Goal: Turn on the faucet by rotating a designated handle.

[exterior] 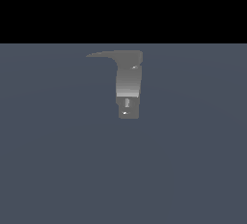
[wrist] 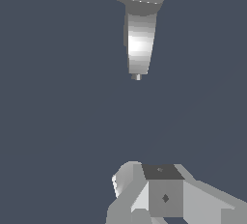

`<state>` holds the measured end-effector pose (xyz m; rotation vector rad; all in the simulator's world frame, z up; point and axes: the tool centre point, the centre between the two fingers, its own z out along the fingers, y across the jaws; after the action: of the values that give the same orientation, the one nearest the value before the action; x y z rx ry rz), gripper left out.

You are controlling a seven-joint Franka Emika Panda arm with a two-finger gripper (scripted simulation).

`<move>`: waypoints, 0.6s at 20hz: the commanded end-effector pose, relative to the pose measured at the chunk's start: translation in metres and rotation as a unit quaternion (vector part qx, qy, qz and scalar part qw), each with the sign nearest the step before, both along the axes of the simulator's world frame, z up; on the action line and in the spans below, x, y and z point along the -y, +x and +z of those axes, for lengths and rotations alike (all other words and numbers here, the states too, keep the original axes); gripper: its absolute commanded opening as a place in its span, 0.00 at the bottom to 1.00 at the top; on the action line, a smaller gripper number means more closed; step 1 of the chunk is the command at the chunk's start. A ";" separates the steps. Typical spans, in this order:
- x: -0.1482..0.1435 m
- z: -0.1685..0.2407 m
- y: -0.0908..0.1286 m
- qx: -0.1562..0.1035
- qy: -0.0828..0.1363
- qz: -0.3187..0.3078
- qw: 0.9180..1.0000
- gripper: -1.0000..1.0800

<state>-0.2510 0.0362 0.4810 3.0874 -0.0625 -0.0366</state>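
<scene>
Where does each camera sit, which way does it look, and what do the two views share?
Exterior view: off the arm, its position unknown; it faces the grey floor with the faucet, the handle pointing to the exterior view's left. No part of the robot shows.
Wrist view: on the wrist, looking past the hand toward the faucet, which stands apart from it. Whether the hand is open is unclear.
Shared: the faucet and the floor.

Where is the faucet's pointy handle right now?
The handle sticks out from the faucet's wide top end toward the exterior view's left, far from the small square block.
</scene>
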 end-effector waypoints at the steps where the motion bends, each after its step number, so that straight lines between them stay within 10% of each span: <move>1: -0.008 -0.006 0.005 0.000 0.000 -0.018 1.000 0.00; 12: -0.052 -0.038 0.039 0.004 0.003 -0.129 0.992 0.00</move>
<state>-0.2172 0.0820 0.4480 3.0681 -0.4100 -0.0357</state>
